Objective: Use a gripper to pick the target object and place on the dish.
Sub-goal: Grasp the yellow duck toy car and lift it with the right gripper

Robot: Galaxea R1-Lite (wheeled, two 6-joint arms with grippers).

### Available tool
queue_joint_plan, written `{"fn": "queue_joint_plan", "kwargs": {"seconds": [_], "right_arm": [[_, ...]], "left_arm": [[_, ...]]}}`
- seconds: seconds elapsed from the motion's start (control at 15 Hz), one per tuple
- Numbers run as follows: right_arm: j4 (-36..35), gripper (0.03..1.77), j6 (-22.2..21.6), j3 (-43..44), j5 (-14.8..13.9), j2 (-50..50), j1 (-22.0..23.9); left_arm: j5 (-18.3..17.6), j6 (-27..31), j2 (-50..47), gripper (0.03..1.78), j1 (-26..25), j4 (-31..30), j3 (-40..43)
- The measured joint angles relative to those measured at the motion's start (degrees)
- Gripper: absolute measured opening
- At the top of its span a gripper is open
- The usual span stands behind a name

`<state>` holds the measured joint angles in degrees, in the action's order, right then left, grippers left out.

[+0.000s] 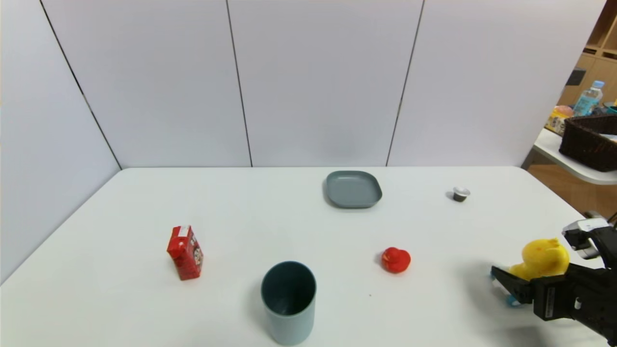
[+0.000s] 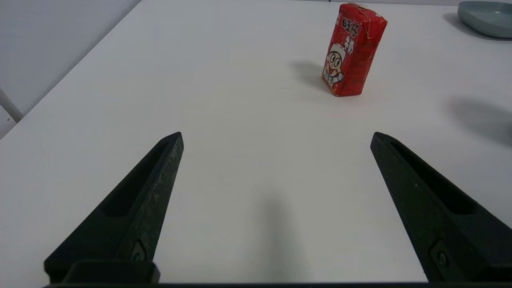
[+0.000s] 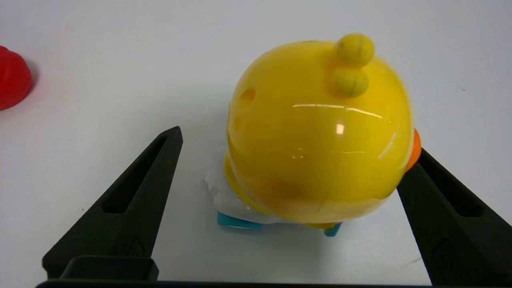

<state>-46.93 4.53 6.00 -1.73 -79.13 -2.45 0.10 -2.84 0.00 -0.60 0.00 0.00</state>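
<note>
My right claw (image 3: pixel 288 160) is spread wide around the yellow toy figure (image 3: pixel 320 136), fingers either side of its big head, nothing gripped yet. In the wrist view one finger (image 3: pixel 436 200) looks like it touches the head near the orange beak; the other finger (image 3: pixel 132 200) stands apart with worktop (image 1: pixel 289 217) showing in the gap. The toy sits on the worktop at the near right edge, right of the red rubber duck (image 1: pixel 395 260) and well apart from the grey-blue dish (image 1: pixel 353 189) at the far middle.

Risks, my judgement: the head is round, glossy and hard, so closing high on the dome could squeeze it out of the claw. The grip is off-centre, so the touching finger would shove the toy first, and on its blue wheels (image 3: pixel 239 222) it may roll or twist away. It is top-heavy and could tip. It also sits close to the worktop edge, so a shove outward could send it off. The carry to the dish is long, so a weak hold may drop.

Orientation: upright on its wheels, long axis vertical, two yellow knobs on top. The beak points towards the touching finger, so it faces sideways across my claw, roughly along the closing line.

My left claw (image 2: pixel 276 138) is parked low over the worktop, released, near the red drink carton (image 2: pixel 354 50).
</note>
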Motion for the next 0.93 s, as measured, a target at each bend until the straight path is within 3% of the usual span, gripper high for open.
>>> {"fn": "queue_joint_plan", "kwargs": {"seconds": [0.93], "right_arm": [[-1.30, 1.71, -0.21, 1.99, -0.06, -5.32, 0.06]], "left_arm": [[0.01, -0.02, 0.00, 1.69, 0.00, 0.00, 0.00]]}}
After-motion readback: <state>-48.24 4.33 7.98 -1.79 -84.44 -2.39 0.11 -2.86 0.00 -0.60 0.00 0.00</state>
